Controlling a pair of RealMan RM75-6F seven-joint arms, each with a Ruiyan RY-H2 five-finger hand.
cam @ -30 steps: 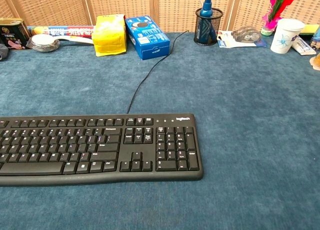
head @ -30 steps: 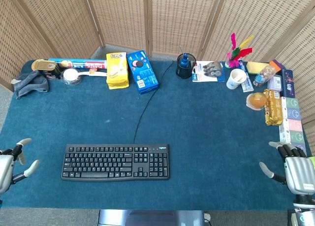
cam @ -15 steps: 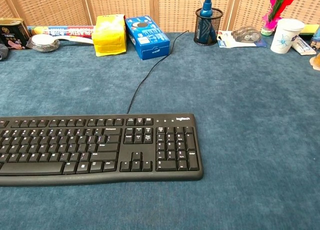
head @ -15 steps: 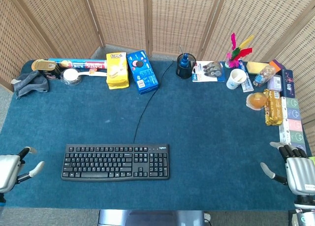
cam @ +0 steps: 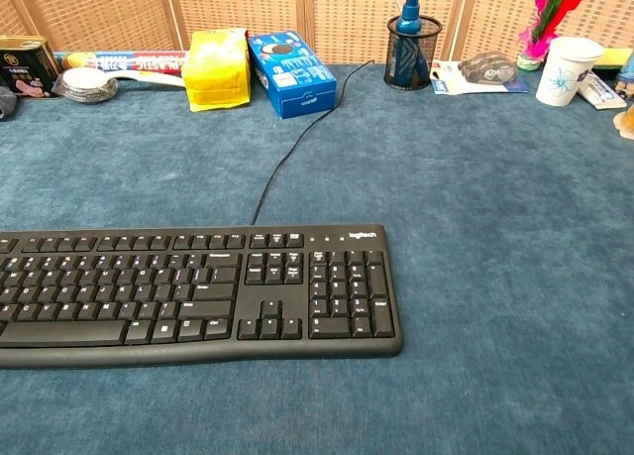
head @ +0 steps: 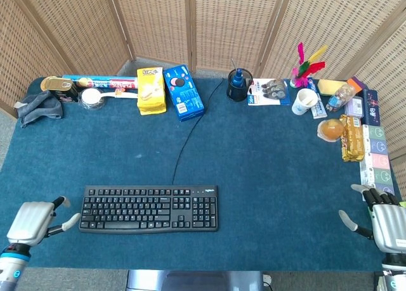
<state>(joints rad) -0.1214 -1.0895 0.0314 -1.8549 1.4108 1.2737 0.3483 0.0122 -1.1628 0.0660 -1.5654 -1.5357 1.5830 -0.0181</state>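
The black keyboard [head: 149, 208] is lying near the front edge of the blue-covered bench [head: 266, 151], its long axis running left to right across the robot, with its cable [head: 184, 135] trailing away toward the back row of boxes. The left robot hand [head: 35, 221] is hovering just beside the keyboard's left end, so the keyboard is sitting directly to that hand's right; its fingers are closing but still apart and gripping nothing, one fingertip pointing at the keyboard's corner without clearly touching it. The right robot hand [head: 380, 224] is waiting at the bench's right edge, well apart from the keyboard's right end, also holding nothing with fingers apart. The left one is plainly the nearer of the two. Compared with a second ago, the left robot hand is coming in from the bench's far left edge toward the keyboard, while the right one is barely shifting. The chest view is showing neither hand, and the keyboard is lying unmoved there.
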